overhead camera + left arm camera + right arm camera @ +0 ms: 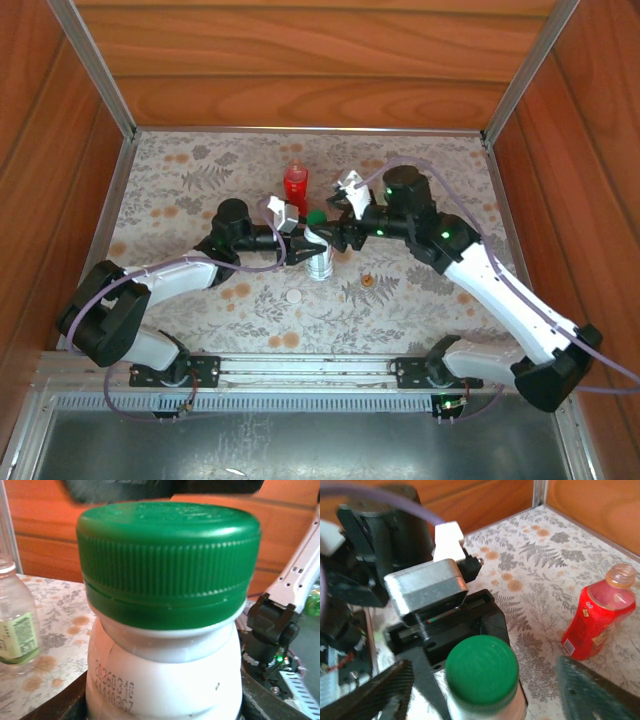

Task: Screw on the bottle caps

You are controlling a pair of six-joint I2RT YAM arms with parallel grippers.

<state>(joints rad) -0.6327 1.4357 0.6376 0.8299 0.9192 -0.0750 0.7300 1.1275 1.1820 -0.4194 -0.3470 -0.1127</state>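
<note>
Green cap [481, 672] sits on bottle [165, 680] neck, mid-table. Left gripper [308, 230] clamped on bottle body below cap. Right gripper [487, 697] spread wide either side of cap, clear of it. Red bottle [594, 622] upright, uncapped, nearby.

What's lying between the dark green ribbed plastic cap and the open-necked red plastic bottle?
Bare floral-print cloth. The right wrist view shows that stretch between the dark green cap and the red bottle with nothing on it.
</note>
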